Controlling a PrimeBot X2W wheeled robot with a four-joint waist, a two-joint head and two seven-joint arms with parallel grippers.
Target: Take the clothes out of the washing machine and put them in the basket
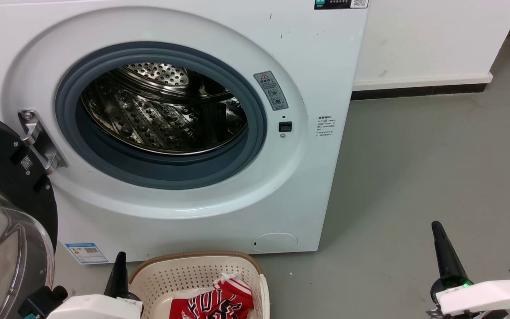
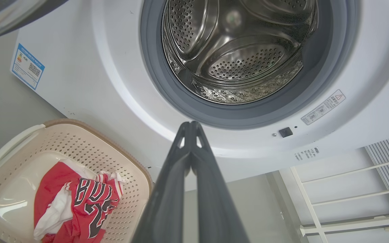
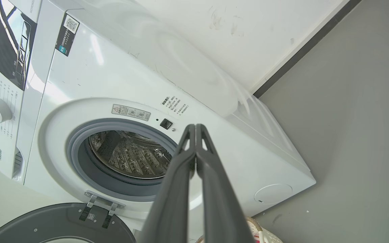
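As you look, washing machine (image 1: 193,208): standing open.
Clothes (image 1: 219,303): in the basket (image 1: 193,256).
Your left gripper (image 2: 190,125) and right gripper (image 3: 195,126): fingers pinched together, empty.

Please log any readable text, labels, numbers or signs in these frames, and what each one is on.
No text reads clearly enough to quote.
On the jersey in the basket: large black letters, folded, unreadable as a word.
On the washing machine, grey sticker: warning triangle sign, print too small.
On its blue-edged label and black label: QR codes, print too small.
Its printed lines right of the latch: too small.
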